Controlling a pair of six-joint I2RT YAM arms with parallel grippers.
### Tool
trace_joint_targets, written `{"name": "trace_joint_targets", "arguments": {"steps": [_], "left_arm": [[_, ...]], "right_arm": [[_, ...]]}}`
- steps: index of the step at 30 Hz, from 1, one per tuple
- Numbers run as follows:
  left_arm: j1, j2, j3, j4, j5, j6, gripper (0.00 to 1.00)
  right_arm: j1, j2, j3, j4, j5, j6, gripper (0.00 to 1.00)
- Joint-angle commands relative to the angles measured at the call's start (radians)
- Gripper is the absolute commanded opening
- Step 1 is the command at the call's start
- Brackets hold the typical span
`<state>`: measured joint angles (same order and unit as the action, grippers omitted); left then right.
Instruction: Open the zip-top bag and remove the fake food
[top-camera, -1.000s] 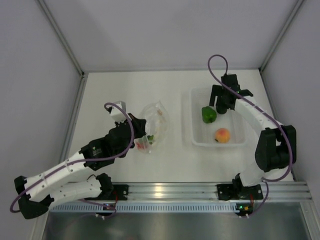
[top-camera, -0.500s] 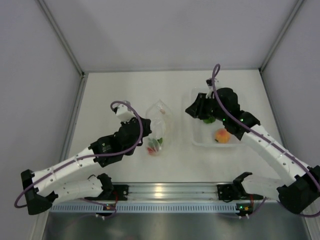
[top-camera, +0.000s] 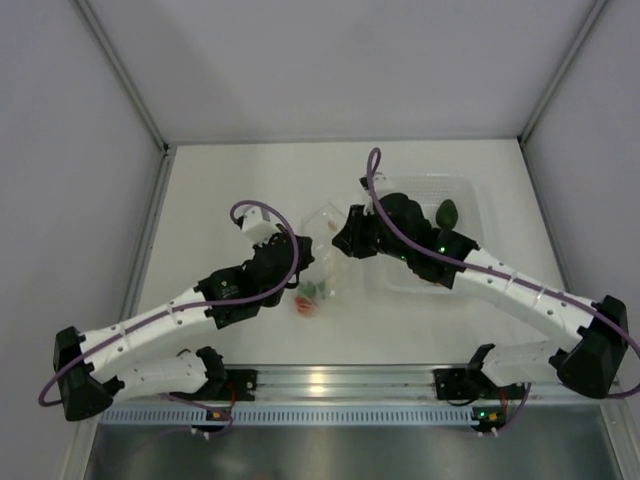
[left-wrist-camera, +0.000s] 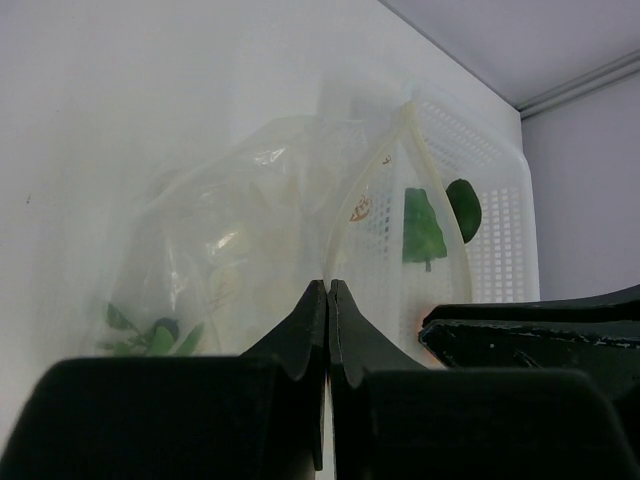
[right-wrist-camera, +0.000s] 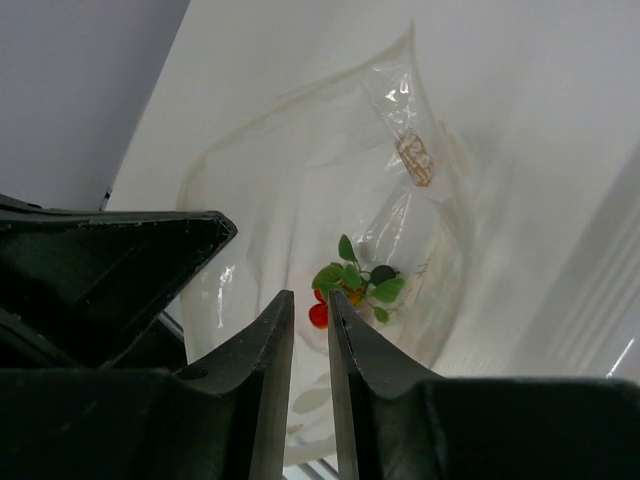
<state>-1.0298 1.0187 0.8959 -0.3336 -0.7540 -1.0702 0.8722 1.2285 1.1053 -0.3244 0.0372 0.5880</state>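
Note:
The zip-top bag (top-camera: 322, 262) stands open beside the tray, clear and wrinkled. My left gripper (top-camera: 303, 254) is shut on its rim; the left wrist view shows the jaws (left-wrist-camera: 328, 285) pinched tight on the zip edge of the bag (left-wrist-camera: 250, 220). My right gripper (top-camera: 343, 239) hovers at the bag's mouth. Its jaws (right-wrist-camera: 311, 298) stand a narrow gap apart with nothing visibly between them. Red tomatoes on a green sprig (right-wrist-camera: 348, 285) lie at the bag's bottom (top-camera: 308, 294). A green pepper (left-wrist-camera: 422, 228) and a dark avocado (top-camera: 447, 213) lie in the tray.
The rigid clear tray (top-camera: 470, 186) sits right of the bag, partly covered by my right arm. White walls close off the table at the back and both sides. The two grippers are close together over the bag.
My right arm has swung left from the tray to the bag's mouth, its jaws narrowing on the way. My left gripper has shifted slightly right, still holding the bag's rim.

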Motion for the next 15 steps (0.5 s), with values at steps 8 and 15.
{"name": "trace_joint_targets", "arguments": {"steps": [8,15], "left_arm": [[-0.009,0.012,-0.017,0.076,-0.036,-0.137,0.00],[-0.027,-0.051,-0.090,0.120,-0.056,-0.209,0.00]], "right_arm": [[0.091,0.198,0.131,0.053,0.202,0.110,0.18],[0.094,0.334,0.171,0.097,0.242,0.197,0.17]]}}
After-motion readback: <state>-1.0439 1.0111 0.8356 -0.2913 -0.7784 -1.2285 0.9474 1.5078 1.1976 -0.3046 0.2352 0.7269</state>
